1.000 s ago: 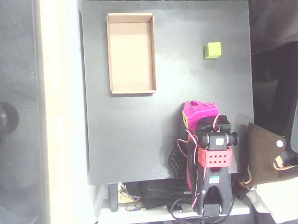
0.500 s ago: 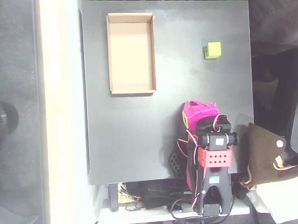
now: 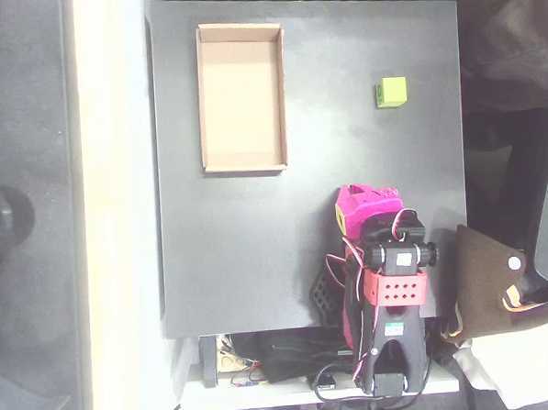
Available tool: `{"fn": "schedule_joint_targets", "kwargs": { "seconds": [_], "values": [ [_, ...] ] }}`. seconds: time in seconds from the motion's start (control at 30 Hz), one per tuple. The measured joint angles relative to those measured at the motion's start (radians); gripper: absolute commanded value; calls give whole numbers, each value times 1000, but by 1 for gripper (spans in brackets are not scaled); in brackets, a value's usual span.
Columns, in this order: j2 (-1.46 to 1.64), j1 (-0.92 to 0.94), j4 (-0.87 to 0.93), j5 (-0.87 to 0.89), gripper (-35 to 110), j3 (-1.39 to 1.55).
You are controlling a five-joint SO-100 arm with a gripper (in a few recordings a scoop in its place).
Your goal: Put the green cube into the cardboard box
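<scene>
Green cube sitting near the table's far right edge, cardboard box lying toward far left corner; hand folded near front edge, opening unreadable, so should be opening wide while reaching squarely over cube.

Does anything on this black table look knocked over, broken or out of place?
Nothing stands out. The small lime-green cube sits flat on the table, apart from the shallow tan cardboard box, which lies square and undamaged.
</scene>
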Motion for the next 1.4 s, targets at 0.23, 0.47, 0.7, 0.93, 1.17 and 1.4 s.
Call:
{"fn": "schedule_joint_targets", "kwargs": {
  "seconds": [0.23,0.47,0.7,0.93,1.17,1.4],
  "values": [
    [0,2,0,-3,2,0],
    [0,-2,0,-8,2,0],
    [-38,6,14,-15,2,-95],
    [-270,3,14,-15,2,-373],
    [-569,2,14,-15,2,-762],
    [-861,14,14,-15,2,-1138]
  ]
}}
